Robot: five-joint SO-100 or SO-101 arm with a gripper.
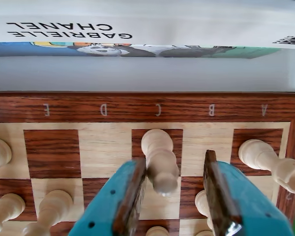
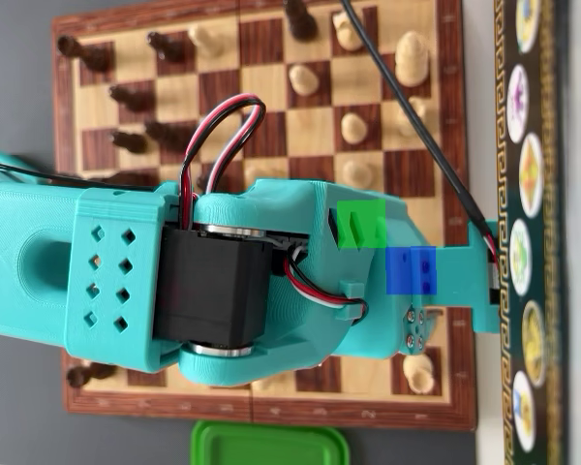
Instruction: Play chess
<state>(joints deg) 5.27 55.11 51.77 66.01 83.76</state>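
In the wrist view my gripper (image 1: 175,162) is open above the wooden chessboard (image 1: 128,105). A pale chess piece (image 1: 160,157) stands on the dark square under letter C, in the row next to the lettered edge. Its head rises between my jaws, close against the left finger (image 1: 132,191) and well apart from the right finger (image 1: 217,191). Another pale piece (image 1: 201,201) shows low beside the right finger. In the overhead view the teal arm (image 2: 126,271) covers the middle of the board (image 2: 271,409) and hides the gripper.
More pale pieces stand to the left (image 1: 54,204) and right (image 1: 265,157). Dark pieces (image 2: 126,95) fill the overhead view's upper left. A book (image 1: 69,29) lies along the lettered edge. A green lid (image 2: 269,444) sits below the board. A black cable (image 2: 407,107) crosses the board.
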